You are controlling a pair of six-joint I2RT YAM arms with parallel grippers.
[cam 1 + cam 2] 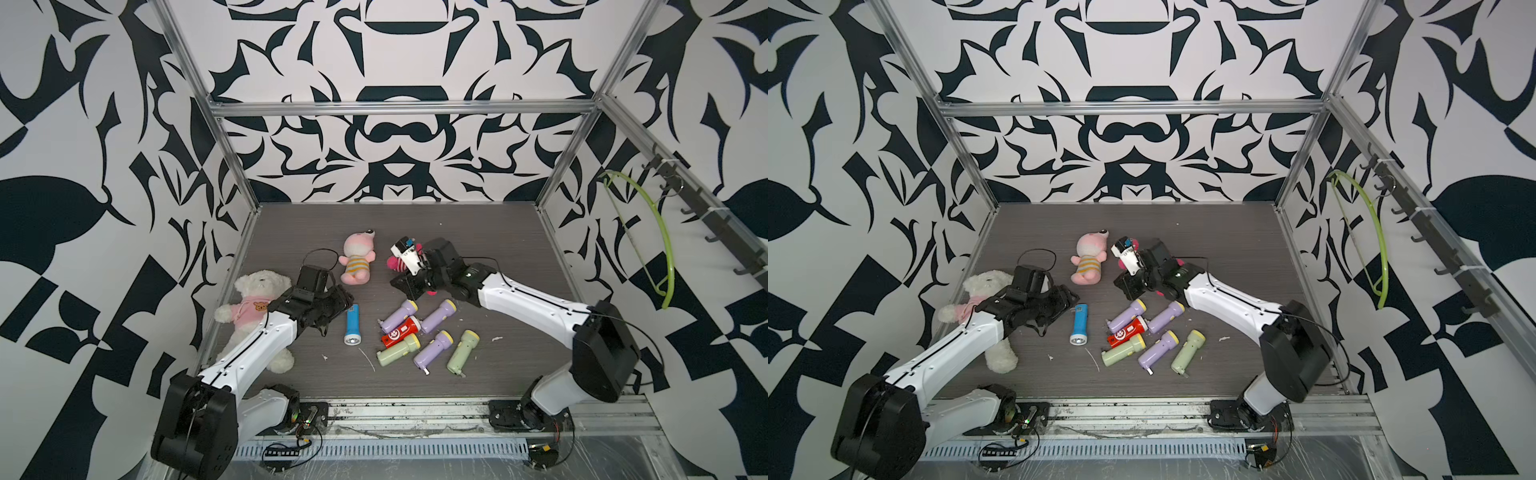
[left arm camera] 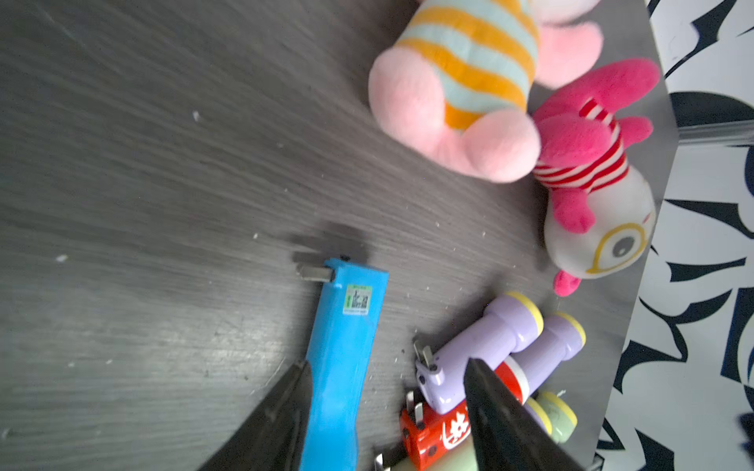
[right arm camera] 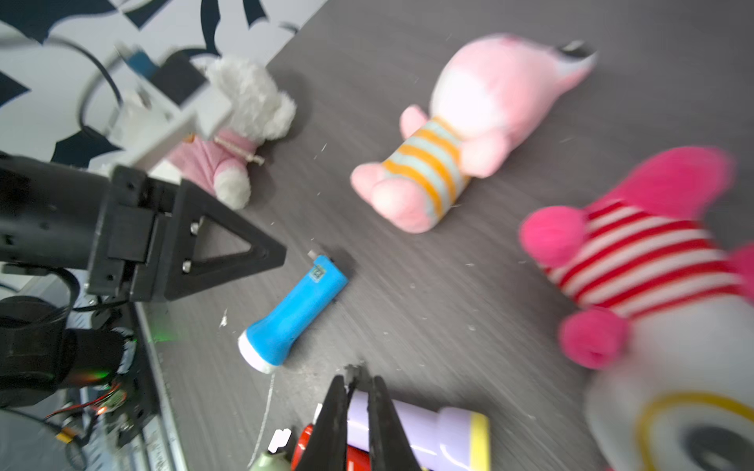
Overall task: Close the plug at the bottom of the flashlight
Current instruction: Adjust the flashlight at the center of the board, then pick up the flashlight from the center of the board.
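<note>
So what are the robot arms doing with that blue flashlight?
Nothing is held right now. The blue flashlight lies loose on the table. Its metal plug prong sticks out at the bottom end, not folded in. The left gripper is open right by it, not gripping. The right gripper hovers by a lilac flashlight, jaws only a crack apart, empty.

The left hand [image 2: 387,365] holds its fingers apart over the tabletop [image 2: 143,204]. One is just beside the blue flashlight [image 2: 342,346], whose plug prongs [image 2: 314,272] stick out. The other overlaps the red flashlight [image 2: 432,436].
</note>
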